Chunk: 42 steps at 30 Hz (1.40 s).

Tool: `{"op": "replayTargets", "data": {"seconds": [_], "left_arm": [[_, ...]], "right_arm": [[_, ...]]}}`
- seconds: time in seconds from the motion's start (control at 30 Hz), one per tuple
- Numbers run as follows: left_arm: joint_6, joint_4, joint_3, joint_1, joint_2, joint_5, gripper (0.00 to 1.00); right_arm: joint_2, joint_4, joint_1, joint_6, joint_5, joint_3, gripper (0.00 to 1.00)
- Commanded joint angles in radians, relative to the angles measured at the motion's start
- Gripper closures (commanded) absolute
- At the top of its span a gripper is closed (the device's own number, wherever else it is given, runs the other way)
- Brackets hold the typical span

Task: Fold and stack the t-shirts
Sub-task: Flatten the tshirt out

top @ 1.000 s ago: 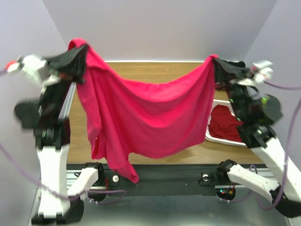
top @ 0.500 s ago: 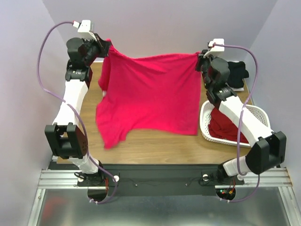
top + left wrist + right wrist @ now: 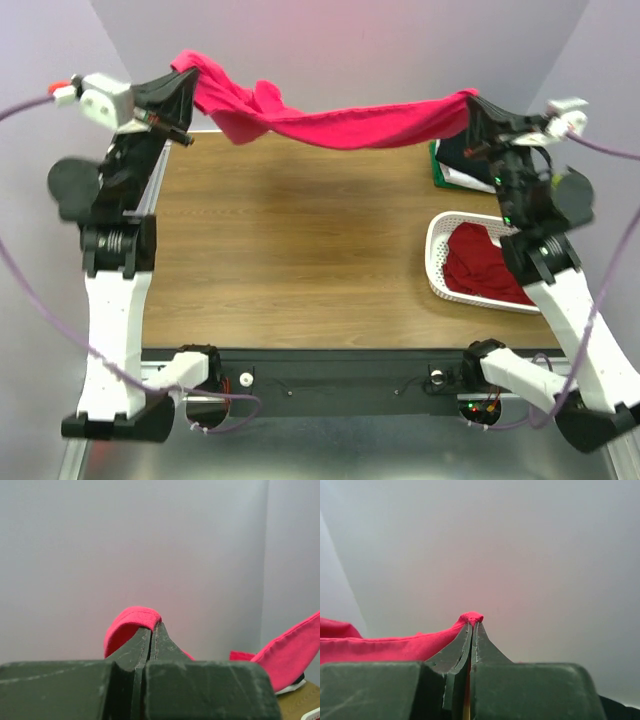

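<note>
The left tool [image 3: 186,80] is pinching one end of the soft, bright pink-red cloth t-shirt [image 3: 340,125], and the left wrist view shows its two dark fingers [image 3: 142,645] pressed together with a fold of that cloth bulging over their tips. The right tool [image 3: 472,103] is gripping the opposite end in the same way, its jaws squeezed flat on a small peak of pink-red fabric that is poking above the fingertips in the right wrist view. Both tools are sitting high above the far edge of the brown wooden table [image 3: 300,260], well apart from each other, and the t-shirt is hanging between them as a bunched, sagging band, thicker and more crumpled near the left tool and clear of the table surface. At the right side of the table a white perforated plastic basket [image 3: 437,255] is holding a crumpled darker red cloth shirt [image 3: 480,272]. Beyond the basket, near the far right corner, a folded pile of black, white and green cloth [image 3: 455,168] is lying flat on the table, partly hidden behind the right arm.
</note>
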Motion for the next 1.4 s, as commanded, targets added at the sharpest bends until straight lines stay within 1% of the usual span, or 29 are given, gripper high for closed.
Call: {"op": "replayTargets", "data": {"seconds": [0.0,0.1,0.13,0.2,0.33,0.47,0.6,0.7,0.73,0.77,0.8,0.87,0.9,0.93,1.0,1.03,1.07,1.1,1.13,1.17,1.2,1.23,1.27,1.3,1.33,1.37], "left_arm": [[0.019,0.002,-0.047,-0.007,-0.093,0.044,1.0],[0.022,-0.052,-0.041,-0.007,-0.199,0.056,1.0],[0.023,-0.064,-0.036,-0.007,-0.217,0.058,1.0],[0.028,-0.092,-0.023,-0.007,-0.268,0.059,1.0],[0.033,-0.116,0.028,-0.007,-0.306,0.067,1.0],[0.037,-0.132,0.091,-0.007,-0.271,0.085,1.0],[0.042,-0.139,0.099,-0.007,-0.195,0.095,1.0],[0.056,-0.135,0.06,-0.007,-0.107,0.069,1.0],[0.057,-0.129,0.035,-0.007,-0.051,0.061,1.0],[0.057,-0.118,0.021,-0.007,-0.015,0.055,1.0],[0.056,-0.098,0.005,-0.007,0.067,0.041,1.0],[0.054,-0.089,0.008,-0.007,0.167,0.023,1.0],[0.051,-0.086,0.016,-0.006,0.224,0.009,1.0],[0.048,-0.087,0.043,-0.006,0.347,-0.009,1.0],[0.043,-0.14,0.108,0.001,0.491,-0.02,1.0],[0.028,-0.168,0.207,0.004,0.646,-0.025,0.99],[0.025,-0.199,0.268,0.007,0.727,-0.022,0.89],[0.022,-0.274,0.336,0.008,0.805,-0.03,0.71],[0.019,-0.323,0.494,0.01,0.956,-0.036,0.44],[0.017,-0.367,0.569,0.01,1.017,-0.037,0.25],[0.016,-0.412,0.624,0.008,1.058,-0.043,0.07],[0.008,-0.409,0.661,0.007,1.092,-0.042,0.01],[0.005,-0.396,0.651,0.005,1.088,-0.046,0.01],[0.002,-0.344,0.627,0.004,1.071,-0.05,0.01],[-0.01,-0.307,0.535,0.002,1.017,-0.048,0.01],[-0.016,-0.259,0.483,0.002,0.984,-0.046,0.01]], "right_arm": [[-0.11,-0.01,0.006,0.014,-0.082,-0.054,0.99],[-0.224,-0.027,0.004,0.025,-0.108,-0.093,0.99],[-0.249,-0.033,0.004,0.025,-0.139,-0.097,0.99],[-0.311,-0.054,0.004,0.03,-0.151,-0.102,0.99],[-0.373,-0.074,0.004,0.025,-0.144,-0.085,0.99],[-0.352,-0.094,0.004,0.01,-0.107,-0.044,0.99],[-0.303,-0.105,0.004,0.011,-0.05,-0.045,0.99],[-0.244,-0.102,0.004,0.021,0.016,-0.091,0.99],[-0.218,-0.097,0.006,0.022,0.042,-0.107,0.99],[-0.192,-0.084,0.004,0.027,0.097,-0.128,0.99],[-0.131,-0.035,0.004,0.034,0.129,-0.178,0.99],[-0.056,0.033,0.004,0.041,0.226,-0.222,0.99],[0.049,0.08,0.001,0.054,0.255,-0.243,0.99],[0.106,0.093,0.0,0.062,0.283,-0.24,0.99],[0.243,0.113,-0.016,0.097,0.301,-0.214,0.99],[0.382,0.119,-0.043,0.114,0.288,-0.175,0.99],[0.453,0.122,-0.06,0.134,0.263,-0.144,0.99],[0.519,0.116,-0.075,0.158,0.258,-0.112,0.99],[0.597,0.102,-0.104,0.172,0.255,-0.064,0.99],[0.716,0.079,-0.121,0.183,0.26,0.03,0.99],[0.778,0.003,-0.132,0.195,0.269,0.095,0.83],[0.849,-0.028,-0.146,0.199,0.286,0.172,0.36],[0.869,-0.037,-0.146,0.194,0.283,0.188,0.2],[0.879,-0.036,-0.148,0.192,0.278,0.194,0.1],[0.88,-0.037,-0.148,0.192,0.26,0.194,0.0],[0.879,-0.036,-0.148,0.192,0.254,0.194,0.0]]}}
